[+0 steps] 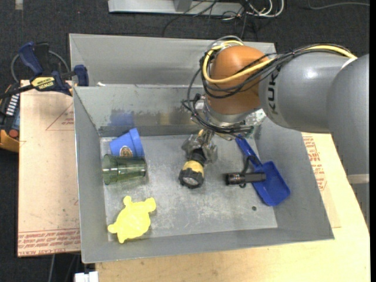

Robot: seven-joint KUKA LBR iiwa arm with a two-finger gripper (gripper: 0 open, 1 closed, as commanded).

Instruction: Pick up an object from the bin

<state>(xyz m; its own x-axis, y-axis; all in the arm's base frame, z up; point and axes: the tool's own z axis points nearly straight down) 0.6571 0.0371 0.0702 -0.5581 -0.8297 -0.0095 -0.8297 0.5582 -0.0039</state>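
The bin (88,157) is grey metal with a flat, scuffed floor and walls sloping outward to the rim. It sits amid dark flooring strewn with cables at the far side. The arm (317,93) comes in over the right rim. Its orange cover (235,69) hangs above the far middle of the floor, close to the back wall.

The near middle and near right of the floor lie bare, as does a strip between the left-hand things and the centre. Along the left wall are a blue cup (128,144), a green clear tumbler (123,169) on its side touching it, and nearer the front a flat yellow toy (132,218). On the right a blue scoop (267,178) lies against the slope, with a small black piece (238,179) beside its blade.

The jaws hang just over the far end of a short black-and-yellow cylinder (192,174), which lies at the floor's centre with a round face towards the front. I cannot tell whether the jaws are parted or closed, or whether they touch it.
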